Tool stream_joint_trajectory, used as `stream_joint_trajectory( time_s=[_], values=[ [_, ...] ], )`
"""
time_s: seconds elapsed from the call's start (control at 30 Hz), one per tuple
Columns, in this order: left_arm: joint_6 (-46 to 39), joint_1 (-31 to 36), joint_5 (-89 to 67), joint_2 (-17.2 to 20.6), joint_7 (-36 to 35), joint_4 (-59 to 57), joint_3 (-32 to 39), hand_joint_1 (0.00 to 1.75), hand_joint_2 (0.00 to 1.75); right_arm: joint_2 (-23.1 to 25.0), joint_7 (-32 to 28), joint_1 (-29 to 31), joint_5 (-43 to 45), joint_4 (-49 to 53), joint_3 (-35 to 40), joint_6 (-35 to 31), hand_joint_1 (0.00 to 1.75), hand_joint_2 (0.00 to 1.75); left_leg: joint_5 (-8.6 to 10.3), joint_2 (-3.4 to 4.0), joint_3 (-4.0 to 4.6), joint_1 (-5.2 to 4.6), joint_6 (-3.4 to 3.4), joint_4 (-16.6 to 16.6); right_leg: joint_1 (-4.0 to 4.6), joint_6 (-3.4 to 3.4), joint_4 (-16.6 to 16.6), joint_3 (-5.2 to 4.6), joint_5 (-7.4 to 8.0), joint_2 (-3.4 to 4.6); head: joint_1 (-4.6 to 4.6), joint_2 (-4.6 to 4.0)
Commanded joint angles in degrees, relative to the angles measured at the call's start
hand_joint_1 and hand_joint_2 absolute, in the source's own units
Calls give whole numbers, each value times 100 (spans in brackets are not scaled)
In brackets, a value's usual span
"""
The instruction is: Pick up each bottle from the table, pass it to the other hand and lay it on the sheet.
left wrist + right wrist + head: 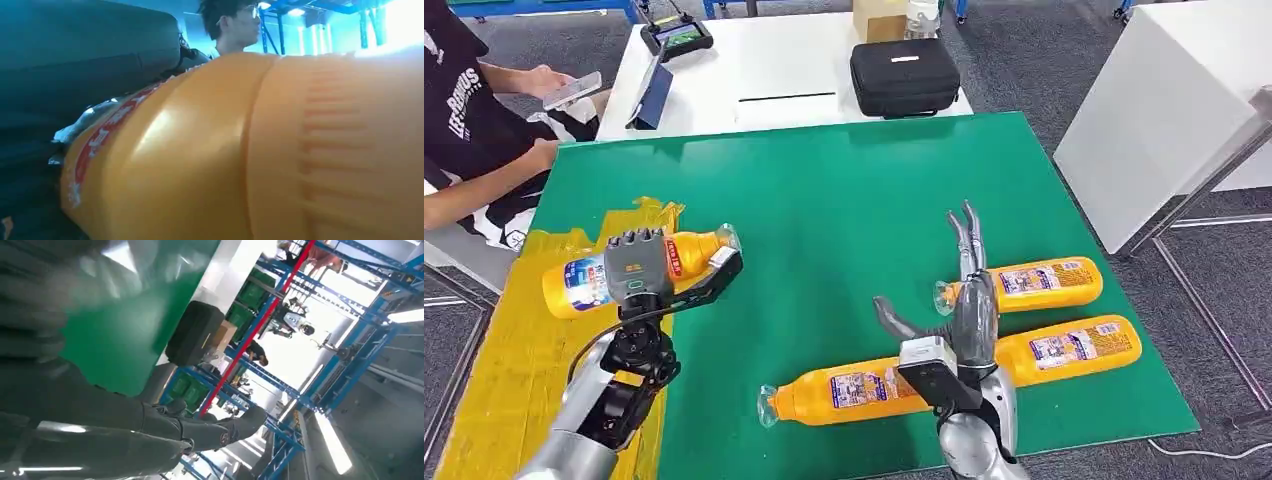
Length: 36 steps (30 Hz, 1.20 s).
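The orange juice bottle (639, 275) is rigid, smooth plastic, apparently full, so likely heavy and slippery; grasp at the labelled mid-body (the ribbed section would also resist slip). The left hand (636, 268) grasps it there, fingers (634, 243) wrapped over the label, holding it sideways above the yellow sheet (509, 350). The right hand (964, 300) is released, fingers (969, 235) spread and extended, above three more bottles (854, 390) lying on the green table (844, 190).
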<state>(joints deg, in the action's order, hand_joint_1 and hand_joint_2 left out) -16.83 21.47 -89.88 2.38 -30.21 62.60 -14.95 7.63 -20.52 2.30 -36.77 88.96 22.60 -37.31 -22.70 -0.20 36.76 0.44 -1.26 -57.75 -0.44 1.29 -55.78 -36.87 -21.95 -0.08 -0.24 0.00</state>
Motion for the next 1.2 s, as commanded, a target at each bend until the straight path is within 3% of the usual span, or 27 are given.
stream_joint_trajectory(
  time_s=[0.03,0.1,0.13,0.17,0.23,0.67,0.73,0.77,0.9,1.0,1.2],
  values=[
    [981,90,-12,89,-26,-614,239,175,175,-179,612,-197,-914,217,-166,700,0,175,-14,-5,-40,2,5,3,2,-4,2,41,-17,-6,0,0],
    [959,49,-12,69,43,-641,326,175,175,-182,659,-197,-1006,201,-180,785,0,175,-14,1,-36,3,6,4,3,-4,4,36,-14,0,0,0],
    [986,10,-12,57,-3,-635,354,166,175,-221,846,-196,-1250,167,-184,1053,0,175,-17,4,-42,1,6,5,1,-5,3,40,-16,3,0,0],
    [954,-60,-12,10,11,-586,421,0,175,-217,910,-213,-1356,211,-213,1163,0,175,-17,2,-40,2,5,3,2,-4,2,39,-16,1,0,0],
    [1107,-161,-12,-112,32,-508,588,0,175,-289,1040,-218,-1552,253,-204,1478,0,175,-16,3,-34,5,4,3,3,-3,4,34,-14,2,0,0],
    [1118,-168,-12,-116,30,-503,584,0,175,-296,1041,-221,-1553,261,-211,1483,0,175,-13,-3,-27,3,4,1,2,-2,2,30,-13,-4,0,0],
    [1155,-187,-12,-276,317,-449,802,0,175,-394,969,-260,-1580,378,-128,1842,0,175,-13,-4,-26,2,4,1,1,-2,0,29,-14,-5,0,0],
    [1139,-199,-12,-370,458,-439,963,0,0,-421,956,-273,-1620,423,-105,1933,0,175,-23,-5,-43,4,5,-3,3,-3,-3,46,-24,-6,0,0],
    [923,-328,344,-742,1314,-211,1596,0,0,-627,906,-307,-1990,626,126,2616,0,175,-23,-6,-41,4,3,-3,3,-1,-1,45,-23,-7,0,0],
    [502,-529,405,-944,1490,294,1970,0,0,-1002,980,-275,-2973,639,587,3316,0,175,-23,0,-39,3,1,-4,2,1,1,44,-21,-3,0,0],
    [173,-863,1477,-1061,2420,939,2059,0,0,-1530,658,-143,-2841,251,1051,3845,0,175,-21,5,-34,1,1,1,1,0,5,38,-15,4,0,0]
  ],
)
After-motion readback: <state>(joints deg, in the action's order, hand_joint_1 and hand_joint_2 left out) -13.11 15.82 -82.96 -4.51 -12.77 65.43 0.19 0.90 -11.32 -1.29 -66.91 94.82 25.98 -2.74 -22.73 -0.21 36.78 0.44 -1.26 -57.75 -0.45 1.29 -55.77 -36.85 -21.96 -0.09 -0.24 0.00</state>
